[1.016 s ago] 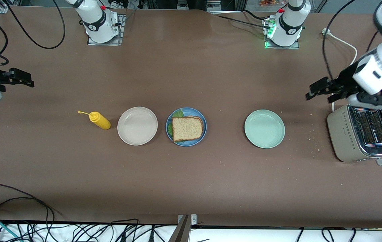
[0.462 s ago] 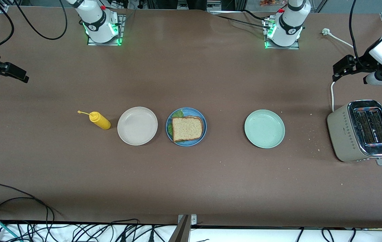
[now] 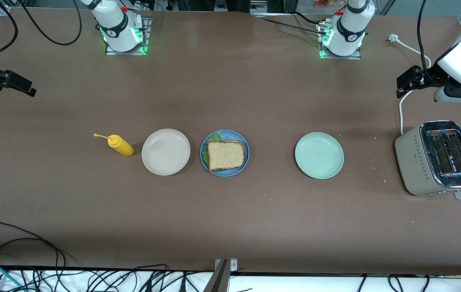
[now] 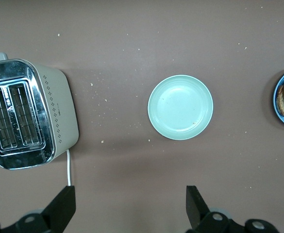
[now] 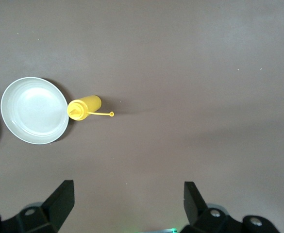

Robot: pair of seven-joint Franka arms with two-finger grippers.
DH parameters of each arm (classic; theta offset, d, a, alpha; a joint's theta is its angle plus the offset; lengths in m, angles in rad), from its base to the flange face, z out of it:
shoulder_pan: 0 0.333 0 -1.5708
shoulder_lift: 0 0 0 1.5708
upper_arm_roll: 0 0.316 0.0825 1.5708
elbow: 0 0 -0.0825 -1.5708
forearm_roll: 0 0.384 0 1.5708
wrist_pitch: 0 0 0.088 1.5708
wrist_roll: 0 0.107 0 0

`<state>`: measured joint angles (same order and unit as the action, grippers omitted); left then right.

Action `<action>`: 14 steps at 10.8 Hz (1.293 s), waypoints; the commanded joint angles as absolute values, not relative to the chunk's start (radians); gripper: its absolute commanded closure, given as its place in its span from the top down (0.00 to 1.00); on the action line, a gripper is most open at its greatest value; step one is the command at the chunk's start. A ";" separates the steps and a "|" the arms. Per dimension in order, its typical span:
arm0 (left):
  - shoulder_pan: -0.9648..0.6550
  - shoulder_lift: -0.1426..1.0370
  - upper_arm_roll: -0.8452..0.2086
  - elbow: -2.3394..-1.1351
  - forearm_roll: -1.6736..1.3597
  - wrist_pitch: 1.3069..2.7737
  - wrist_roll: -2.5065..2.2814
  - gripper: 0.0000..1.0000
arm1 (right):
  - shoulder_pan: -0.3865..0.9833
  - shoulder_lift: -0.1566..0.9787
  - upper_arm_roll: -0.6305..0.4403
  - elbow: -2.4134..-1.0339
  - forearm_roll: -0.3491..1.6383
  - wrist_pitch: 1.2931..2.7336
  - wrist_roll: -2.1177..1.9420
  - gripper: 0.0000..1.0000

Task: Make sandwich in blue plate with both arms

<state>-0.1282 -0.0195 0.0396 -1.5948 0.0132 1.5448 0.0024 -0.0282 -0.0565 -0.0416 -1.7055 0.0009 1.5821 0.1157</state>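
Left gripper [image 3: 406, 81]: up in the air over bare table at the left arm's end, near the toaster's cord; fingers [image 4: 64, 206] spread wide, nothing between them
Right gripper [image 3: 21, 86]: up over bare table at the right arm's end, well apart from the plates; fingers [image 5: 61, 196] spread wide, holding nothing
Sandwich [image 3: 226, 155]: lies on the blue plate; brown top slice flat and square with a darker crust; green lettuce pokes out at the edge toward the right arm's end
Blue plate [image 3: 243, 142]: mid-table, in a row with the other plates; its rim shows around the bread
Beige plate [image 3: 166, 152]: just beside the blue plate, toward the right arm's end; nothing on it
Mustard bottle [image 3: 120, 145]: yellow, just beside the beige plate; its cap hangs off on a thin strap
Green plate [image 3: 319, 155]: toward the left arm's end, apart from the blue plate; bare
Toaster [image 3: 436, 158]: at the left arm's end; two slots up; white cord runs away from the front camera; crumbs scattered near it
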 commanded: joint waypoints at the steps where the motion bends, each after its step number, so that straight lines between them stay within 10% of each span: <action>1: -0.141 -0.005 0.034 -1.557 0.049 1.509 0.003 1.00 | -0.015 -0.072 -0.048 -1.712 0.000 1.577 0.123 1.00; 14: -0.141 0.002 0.038 -1.537 0.048 1.493 0.005 1.00 | -0.003 -0.057 -0.041 -1.703 0.009 1.572 0.118 1.00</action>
